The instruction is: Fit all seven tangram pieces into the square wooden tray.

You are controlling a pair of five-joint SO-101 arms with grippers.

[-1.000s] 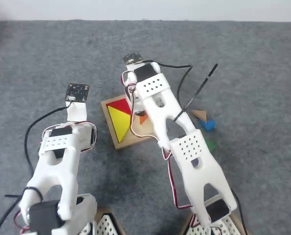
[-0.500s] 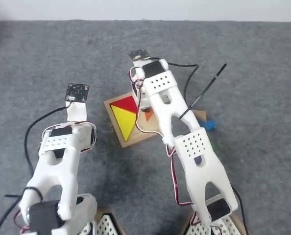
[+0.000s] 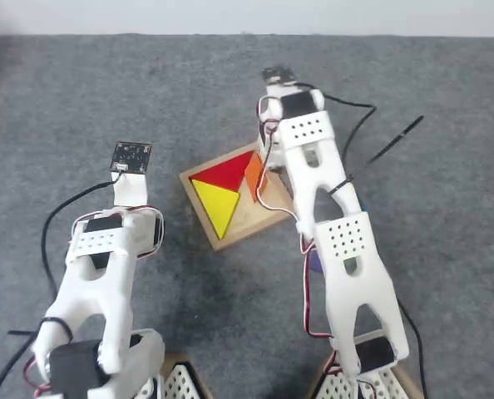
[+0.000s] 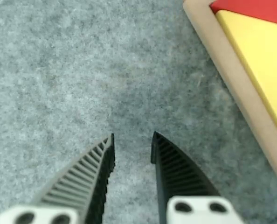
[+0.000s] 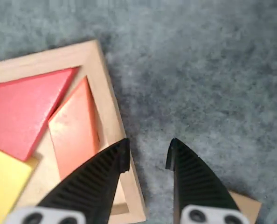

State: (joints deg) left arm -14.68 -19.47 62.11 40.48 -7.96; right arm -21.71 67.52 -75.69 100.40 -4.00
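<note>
Grey carpet (image 3: 106, 91) covers the whole table, and I'm placing everything off the square wooden tray (image 3: 251, 216) since it's the obvious landmark. Three pieces are sitting inside the tray: a red triangle (image 3: 226, 170) along one side, a yellow triangle (image 3: 218, 204) right next to it with their edges touching, and a smaller orange parallelogram (image 3: 254, 173) tucked between the red one and the tray's rim. Rest of the tray floor is bare wood. Right gripper (image 5: 148, 151) hangs over the rim beside the orange piece, jaws parted a bit with nothing between them, one fingertip over the rim and the other over carpet just outside the tray. A tan piece (image 5: 245, 207) lies on the carpet outside the tray, near that gripper, partly cut off so I can't tell its shape. Left gripper (image 4: 133, 140) is over bare carpet just off the tray's rim on the yellow triangle's side, jaws spread and holding nothing
</note>
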